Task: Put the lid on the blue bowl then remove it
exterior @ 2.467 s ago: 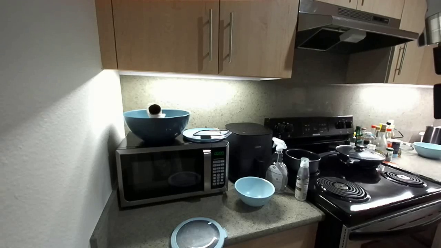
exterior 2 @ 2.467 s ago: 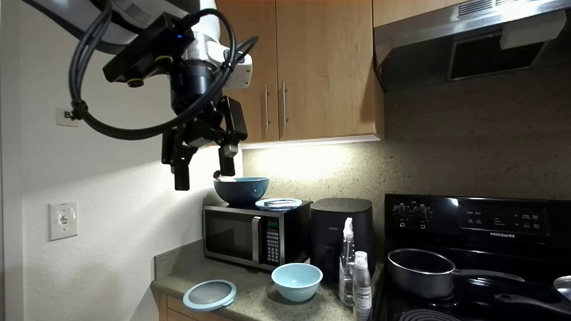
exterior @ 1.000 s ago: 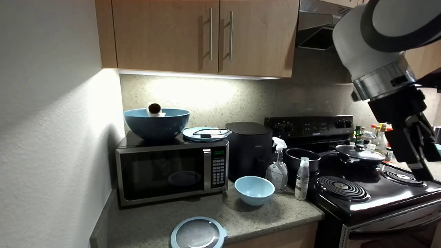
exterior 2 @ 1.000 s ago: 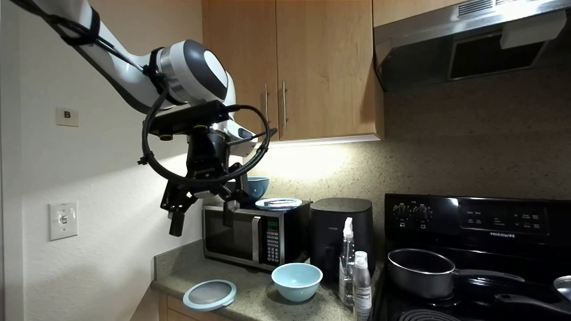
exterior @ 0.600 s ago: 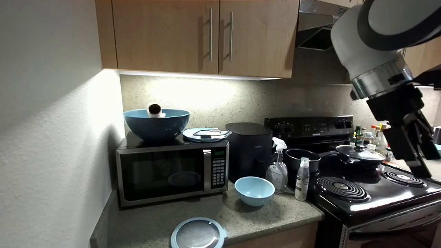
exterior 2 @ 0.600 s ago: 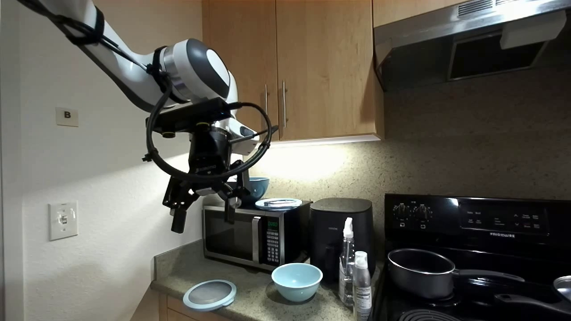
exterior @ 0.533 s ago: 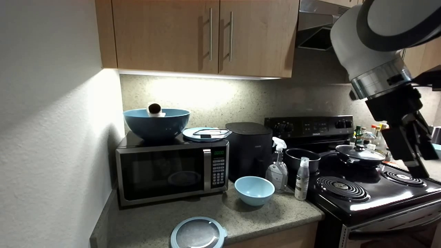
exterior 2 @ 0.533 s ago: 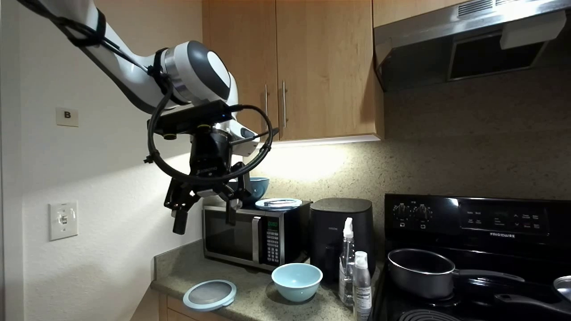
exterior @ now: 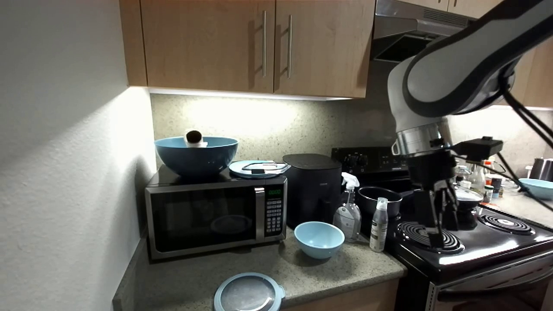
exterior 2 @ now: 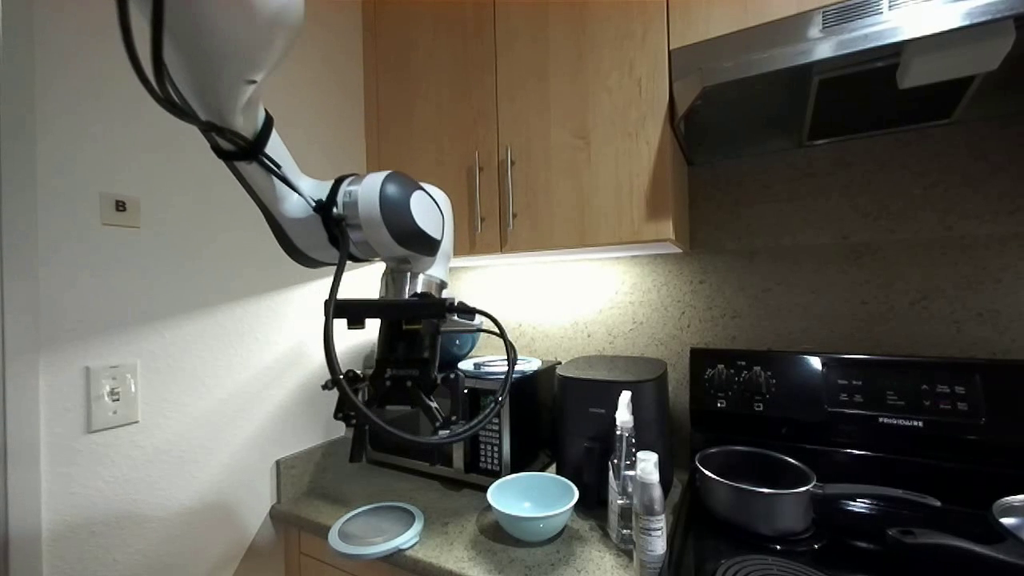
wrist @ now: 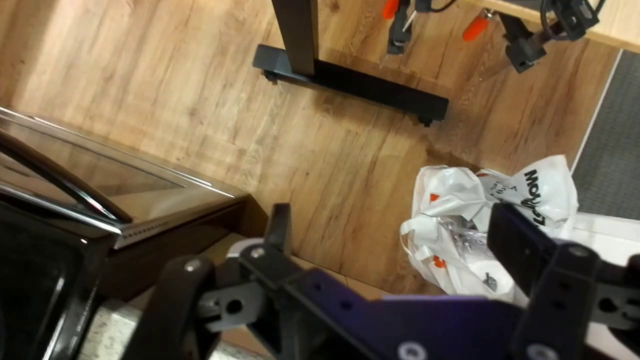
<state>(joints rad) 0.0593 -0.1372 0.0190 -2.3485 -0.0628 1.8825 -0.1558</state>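
The lid (exterior: pixel 249 293) is a round disc with a pale-blue rim and a greyish see-through centre. It lies flat near the counter's front edge, and also shows in an exterior view (exterior 2: pixel 376 528). The small light-blue bowl (exterior: pixel 319 242) stands upright and uncovered on the counter, right of the lid; it shows in an exterior view too (exterior 2: pixel 532 512). My gripper (exterior 2: pixel 398 454) points down, well above the counter, and touches neither. In the wrist view the gripper (wrist: pixel 390 215) is open and empty, with fingers wide apart over the floor. Lid and bowl are out of the wrist view.
A microwave (exterior: pixel 207 220) stands behind the lid, with a large dark-blue bowl (exterior: pixel 196 160) on top. A spray bottle (exterior: pixel 347 218) and a spray can (exterior: pixel 379 226) stand right of the small bowl. The stove (exterior: pixel 471 250) is farther right. A white bag (wrist: pixel 450 235) lies on the floor.
The arm and gripper have come down from high up. In the exterior views the gripper is now lower and nearer the counter. Lid and bowl have not moved.
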